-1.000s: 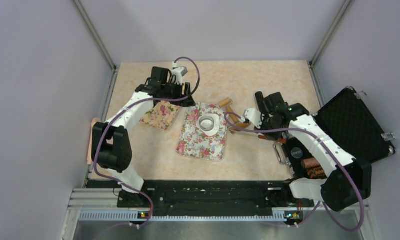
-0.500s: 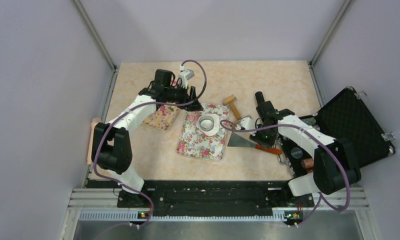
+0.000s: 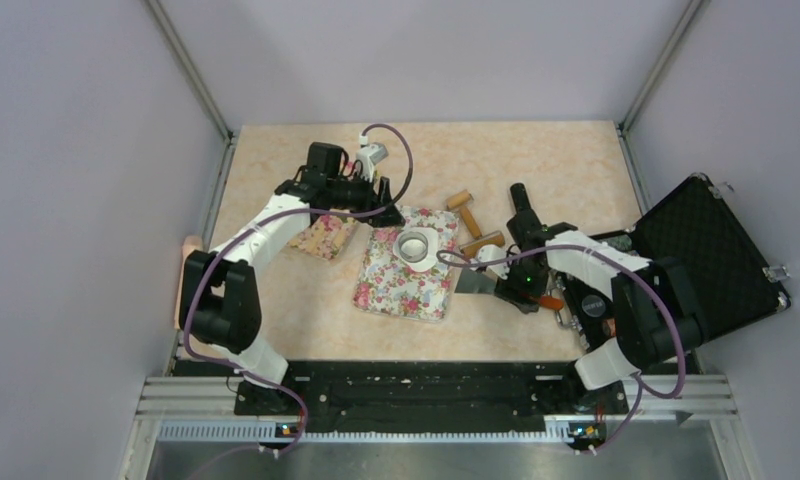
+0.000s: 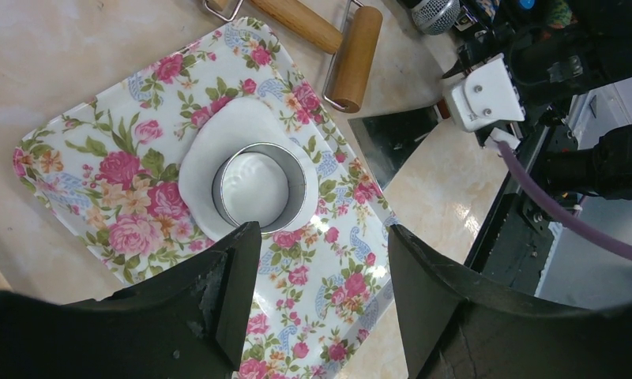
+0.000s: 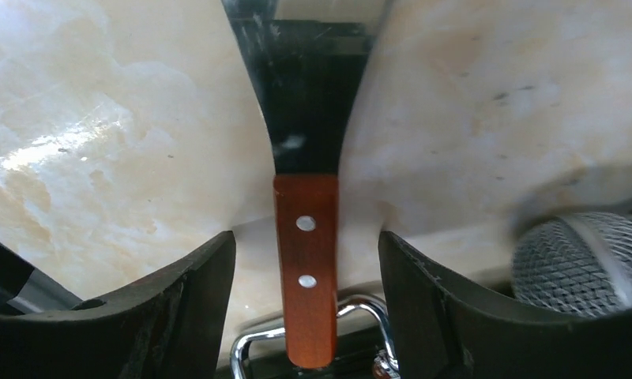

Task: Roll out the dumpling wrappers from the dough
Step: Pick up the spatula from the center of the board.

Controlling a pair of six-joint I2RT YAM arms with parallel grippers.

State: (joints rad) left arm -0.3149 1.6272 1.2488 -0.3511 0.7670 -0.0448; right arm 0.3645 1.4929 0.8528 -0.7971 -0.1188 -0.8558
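A floral tray (image 3: 401,290) (image 4: 329,284) holds a flat white sheet of dough (image 3: 434,256) (image 4: 206,146). A metal ring cutter (image 3: 414,246) (image 4: 299,170) stands on the sheet, and the round of dough inside it is a dumpling wrapper (image 4: 253,188). My left gripper (image 3: 384,192) (image 4: 321,233) hangs open above the tray's far edge, holding nothing. My right gripper (image 3: 532,295) (image 5: 305,237) is open, its fingers standing apart on either side of the wooden handle (image 5: 306,316) of a scraper (image 3: 474,282) (image 5: 305,87) lying on the table.
A double-ended wooden roller lies right of the tray. A smaller floral piece (image 3: 321,232) sits to the tray's left. An open black case (image 3: 706,250) fills the right side; its metal handle (image 5: 360,304) and a mesh object (image 5: 589,260) lie close to the scraper's handle.
My right gripper has swung down towards the near side, set the scraper on the table and opened. The left arm has shifted slightly right above the tray.
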